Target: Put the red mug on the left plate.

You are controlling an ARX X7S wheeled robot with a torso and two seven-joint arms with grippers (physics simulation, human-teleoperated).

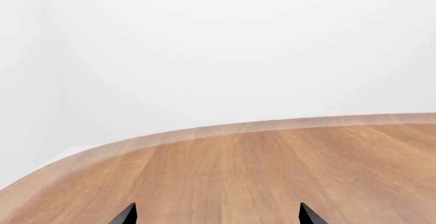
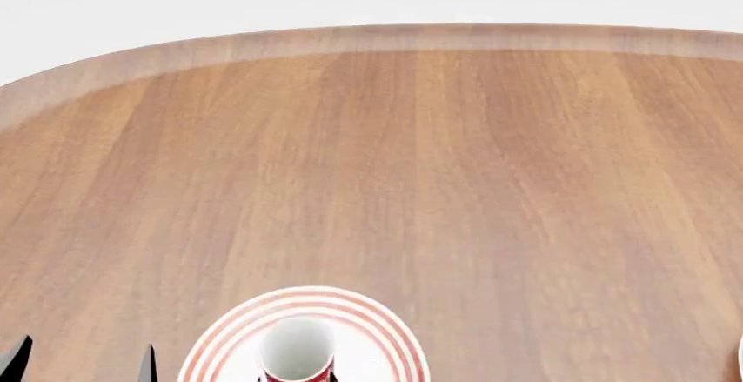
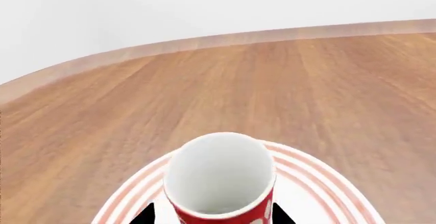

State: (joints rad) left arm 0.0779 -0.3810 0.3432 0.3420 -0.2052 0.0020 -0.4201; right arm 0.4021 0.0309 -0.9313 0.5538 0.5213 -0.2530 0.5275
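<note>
1. Red mug (image 3: 219, 183) upright over the left plate (image 3: 320, 185), w/ right gripper (image 3: 212, 215) jaws either side; grip contact can't be seen.
2. Left gripper (image 1: 216, 215) spread wide, empty, above the table (image 2: 465, 164).

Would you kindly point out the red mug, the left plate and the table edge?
red mug (image 3: 219, 180): right wrist view, white inside.
left plate (image 2: 238, 325): head view, ringed rim.
table (image 1: 225, 130): left wrist view, far edge.

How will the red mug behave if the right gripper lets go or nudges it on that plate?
The red mug looks rigid and glazed, so probably slick between the right gripper fingers. It stands upright over the left plate, taller than wide, so a sideways nudge may tip it. It is likely ceramic: chips if dropped.
</note>
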